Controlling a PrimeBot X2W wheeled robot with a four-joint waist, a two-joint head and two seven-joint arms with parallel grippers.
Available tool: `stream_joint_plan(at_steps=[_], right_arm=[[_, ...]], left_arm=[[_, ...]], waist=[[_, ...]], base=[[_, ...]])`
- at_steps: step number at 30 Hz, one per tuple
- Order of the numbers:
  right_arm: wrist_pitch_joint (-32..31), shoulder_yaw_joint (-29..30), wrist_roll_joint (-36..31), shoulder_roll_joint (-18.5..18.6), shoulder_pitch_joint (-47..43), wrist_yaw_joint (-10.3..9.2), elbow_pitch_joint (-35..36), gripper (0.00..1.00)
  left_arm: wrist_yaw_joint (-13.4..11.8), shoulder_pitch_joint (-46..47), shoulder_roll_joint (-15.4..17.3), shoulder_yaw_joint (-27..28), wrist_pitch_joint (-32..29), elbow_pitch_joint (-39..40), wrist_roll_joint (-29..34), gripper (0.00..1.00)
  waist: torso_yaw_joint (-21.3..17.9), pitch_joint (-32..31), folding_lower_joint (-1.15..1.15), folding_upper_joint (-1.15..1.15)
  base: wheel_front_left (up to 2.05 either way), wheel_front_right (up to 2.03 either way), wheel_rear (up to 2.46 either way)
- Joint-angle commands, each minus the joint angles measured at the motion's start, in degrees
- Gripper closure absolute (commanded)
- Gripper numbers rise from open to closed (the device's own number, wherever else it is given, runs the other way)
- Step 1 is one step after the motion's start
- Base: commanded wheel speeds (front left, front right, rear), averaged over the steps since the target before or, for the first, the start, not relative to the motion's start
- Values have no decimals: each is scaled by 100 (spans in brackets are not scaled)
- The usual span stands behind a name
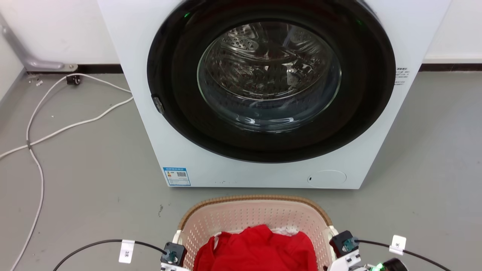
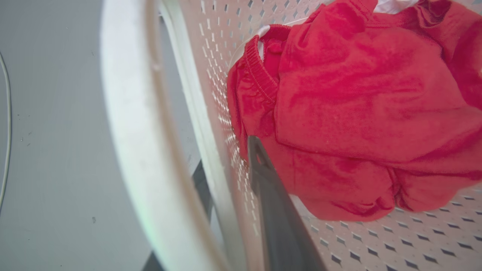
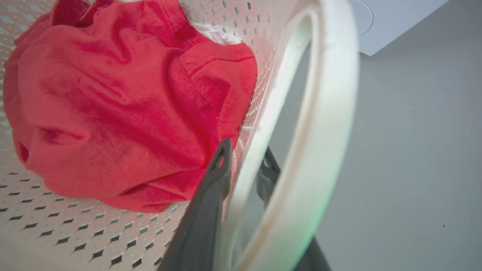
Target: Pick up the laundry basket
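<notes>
1. The laundry basket (image 1: 256,198) sits on the floor (image 1: 94,169) just in front of the washing machine (image 1: 180,150), below the machine's round door. A red garment (image 1: 256,248) is heaped inside it.
2. Progress: reach and grasp look done. No sign of a lift yet. The wrist views do not show the base, so whether it has left the floor cannot be told. The raise away from the washing machine looks to be what is left.
3. Left pincer (image 2: 228,154): clenched on the basket's left wall. One finger (image 2: 271,203) lies inside against the perforations, beside the garment. The other is outside, in the gap behind the white handle (image 2: 124,113).
4. Right pincer (image 3: 246,148): the same hold, mirrored. It is clenched on the right wall, with the inner finger (image 3: 211,195) touching the garment's edge and the outer one under the white handle loop (image 3: 331,113).
5. Pose: both wrists stand at the basket's sides, further from the washing machine than the basket's brown far rim, fingers pointing down along the walls. The hold looks even on both sides, which should suit a level raise.
</notes>
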State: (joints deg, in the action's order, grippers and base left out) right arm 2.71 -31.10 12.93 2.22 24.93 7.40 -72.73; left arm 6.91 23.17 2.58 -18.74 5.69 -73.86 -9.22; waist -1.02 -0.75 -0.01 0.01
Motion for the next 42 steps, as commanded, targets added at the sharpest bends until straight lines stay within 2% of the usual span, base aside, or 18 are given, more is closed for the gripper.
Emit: stream_joint_plan(at_steps=[1,42], right_arm=[[3,-84,23,119,-104,16,-37,100],[12,-636,589,182,-216,17,-122,100]], left_arm=[[17,-52,125,-43,17,12,29,100],[0,-163,170,-351,6,14,-293,100]], waist=[[-15,-42,1,-1],[-104,-103,1,-1]], base=[[0,0,0],[0,0,0]])
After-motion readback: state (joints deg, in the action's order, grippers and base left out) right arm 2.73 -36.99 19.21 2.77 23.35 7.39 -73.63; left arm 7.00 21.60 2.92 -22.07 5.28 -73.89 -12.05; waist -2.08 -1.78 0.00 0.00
